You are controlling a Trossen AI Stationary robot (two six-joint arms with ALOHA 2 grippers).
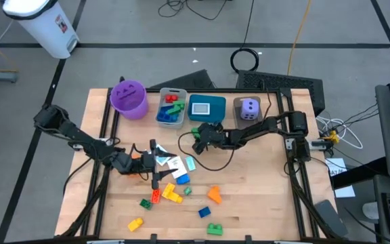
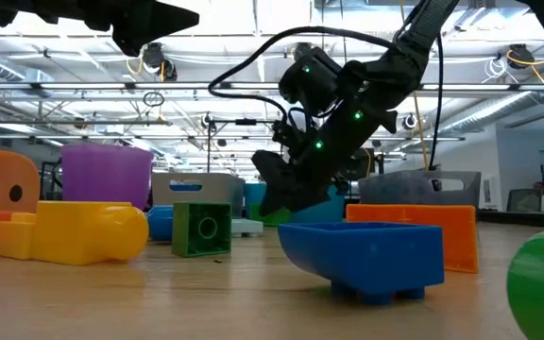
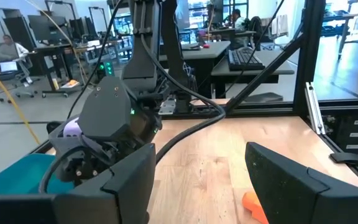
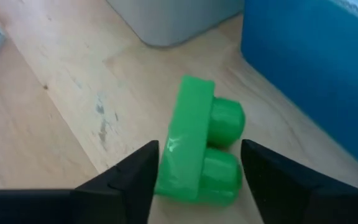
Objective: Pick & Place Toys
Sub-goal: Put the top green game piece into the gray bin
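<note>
A green brick [image 4: 197,152] lies on the wooden table [image 4: 48,124] between the two dark fingers of the right gripper [image 4: 197,180]. The fingers stand on either side of it, narrowed toward it, but I cannot tell whether they grip it yet. The brick sits just in front of the grey bin [image 4: 173,18] and the teal bin [image 4: 316,68].

From above, the right gripper [image 1: 196,137] is low over the table just below the grey bin [image 1: 172,108], which already holds red, green and blue bricks, and the teal bin [image 1: 207,107]. To the right stands another grey bin [image 1: 248,110] holding the purple die [image 1: 250,108], and to the left a purple bucket [image 1: 128,99].

The left gripper [image 1: 156,163] hovers over the scattered toys at mid-table, its fingers parted and holding nothing. Beside it lie white and blue cards [image 1: 175,163]. Below are a blue brick [image 1: 181,179], a yellow brick [image 1: 172,193], a red brick [image 1: 156,196], an orange brick [image 1: 214,194] and further green [image 1: 214,229], blue [image 1: 204,213] and yellow [image 1: 135,224] bricks.
</note>
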